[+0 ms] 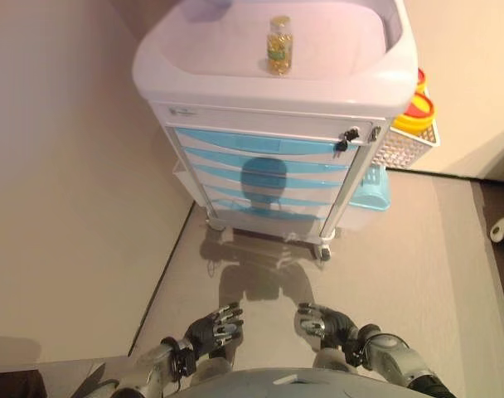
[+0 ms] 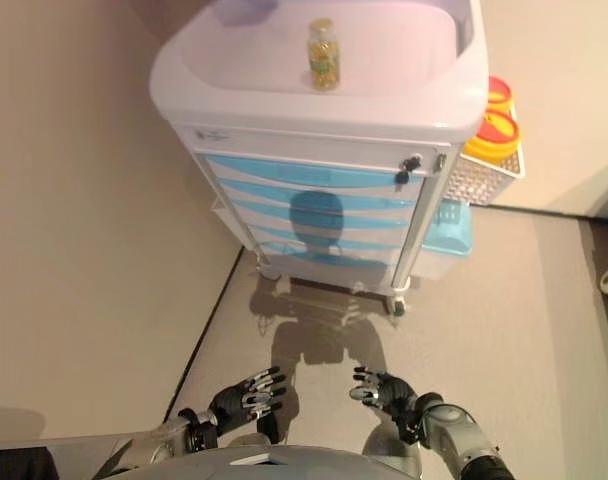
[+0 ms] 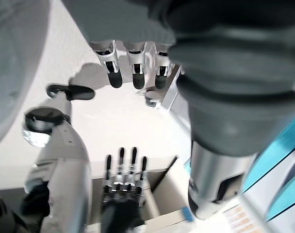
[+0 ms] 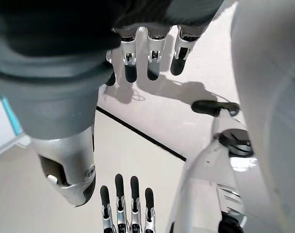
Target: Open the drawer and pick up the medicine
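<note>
A white medical cart (image 1: 235, 79) stands ahead against the wall, with a stack of light-blue drawers (image 1: 260, 170), all closed. A key hangs in the lock (image 1: 347, 138) at the top drawer's right end. A small clear bottle with yellow contents (image 1: 278, 46) stands upright on the cart's recessed top. Both hands hang low, well short of the cart and touching nothing. My left hand (image 1: 217, 327) has its fingers (image 3: 134, 65) straight and empty. My right hand (image 1: 322, 322) is the same, with its fingers (image 4: 150, 53) relaxed and holding nothing.
A white mesh basket (image 1: 405, 149) with yellow containers (image 1: 418, 108) hangs on the cart's right side, and a light-blue bin (image 1: 375, 189) sits below it. A white object (image 1: 502, 226) lies on the floor at the far right. A wall runs along the left.
</note>
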Robot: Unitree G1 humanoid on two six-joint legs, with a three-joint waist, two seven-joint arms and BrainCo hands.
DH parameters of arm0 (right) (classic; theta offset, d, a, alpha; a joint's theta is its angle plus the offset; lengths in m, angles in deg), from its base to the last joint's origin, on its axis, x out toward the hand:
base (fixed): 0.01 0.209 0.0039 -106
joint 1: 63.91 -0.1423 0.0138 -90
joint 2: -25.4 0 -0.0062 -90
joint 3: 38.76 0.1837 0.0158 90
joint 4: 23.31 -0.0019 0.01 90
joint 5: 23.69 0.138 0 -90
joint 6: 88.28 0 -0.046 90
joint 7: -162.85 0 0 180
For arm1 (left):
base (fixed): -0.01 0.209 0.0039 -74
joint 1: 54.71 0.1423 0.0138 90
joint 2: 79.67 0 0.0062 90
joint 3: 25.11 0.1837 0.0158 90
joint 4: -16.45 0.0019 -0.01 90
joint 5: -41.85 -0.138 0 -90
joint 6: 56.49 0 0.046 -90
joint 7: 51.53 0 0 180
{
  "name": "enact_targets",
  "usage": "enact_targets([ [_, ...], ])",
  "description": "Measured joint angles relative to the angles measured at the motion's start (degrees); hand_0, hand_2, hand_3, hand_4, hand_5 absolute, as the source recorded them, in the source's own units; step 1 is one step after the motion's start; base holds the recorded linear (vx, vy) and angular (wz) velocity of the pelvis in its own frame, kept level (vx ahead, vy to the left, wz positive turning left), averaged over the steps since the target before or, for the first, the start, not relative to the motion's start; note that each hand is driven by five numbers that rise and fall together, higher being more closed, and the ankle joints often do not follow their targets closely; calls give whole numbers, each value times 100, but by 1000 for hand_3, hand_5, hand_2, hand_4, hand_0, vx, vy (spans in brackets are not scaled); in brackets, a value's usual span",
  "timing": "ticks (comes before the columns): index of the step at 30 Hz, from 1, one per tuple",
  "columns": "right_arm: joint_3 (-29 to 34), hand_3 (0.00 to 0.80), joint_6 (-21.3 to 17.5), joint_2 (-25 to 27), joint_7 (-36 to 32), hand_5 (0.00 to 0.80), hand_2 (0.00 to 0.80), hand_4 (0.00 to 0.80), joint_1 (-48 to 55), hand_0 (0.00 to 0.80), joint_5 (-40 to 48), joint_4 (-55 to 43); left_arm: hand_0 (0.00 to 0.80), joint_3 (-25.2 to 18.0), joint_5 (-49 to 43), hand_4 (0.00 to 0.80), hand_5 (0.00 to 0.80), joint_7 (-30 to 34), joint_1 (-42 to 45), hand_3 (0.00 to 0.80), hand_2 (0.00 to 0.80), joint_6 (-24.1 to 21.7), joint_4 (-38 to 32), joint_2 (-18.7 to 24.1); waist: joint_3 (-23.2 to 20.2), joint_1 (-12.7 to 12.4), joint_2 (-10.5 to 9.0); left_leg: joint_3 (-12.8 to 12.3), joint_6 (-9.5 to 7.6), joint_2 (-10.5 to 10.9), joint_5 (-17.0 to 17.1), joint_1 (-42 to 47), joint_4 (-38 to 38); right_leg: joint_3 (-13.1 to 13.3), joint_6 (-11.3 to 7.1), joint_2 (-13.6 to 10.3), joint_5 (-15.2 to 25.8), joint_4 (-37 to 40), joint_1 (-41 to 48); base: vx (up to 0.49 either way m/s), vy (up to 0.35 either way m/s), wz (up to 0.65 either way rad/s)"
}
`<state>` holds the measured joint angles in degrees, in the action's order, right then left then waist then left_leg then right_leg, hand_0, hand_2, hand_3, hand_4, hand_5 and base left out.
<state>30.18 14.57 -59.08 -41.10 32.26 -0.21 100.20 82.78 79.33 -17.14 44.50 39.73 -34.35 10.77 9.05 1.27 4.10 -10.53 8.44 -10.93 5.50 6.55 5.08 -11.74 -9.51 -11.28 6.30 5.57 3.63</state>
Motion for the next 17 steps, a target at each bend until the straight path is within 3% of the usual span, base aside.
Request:
enact_targets([
  [8,-3,0,12,-447,-285,0,0,0,-7,0,13,791,0,-143,353,0,0,222,130,0,0,142,274,-113,-394,-272,-159,142,3,3,1,-25,26,-153,-9,-14,-9,0,102,-13,19,9],
  [17,4,0,-97,-472,-386,0,0,0,-81,0,138,1285,0,-152,359,0,0,370,12,0,0,240,685,-269,-604,-304,-136,237,-17,-1,19,-16,27,-258,-2,-17,-30,1,210,-6,-2,6],
])
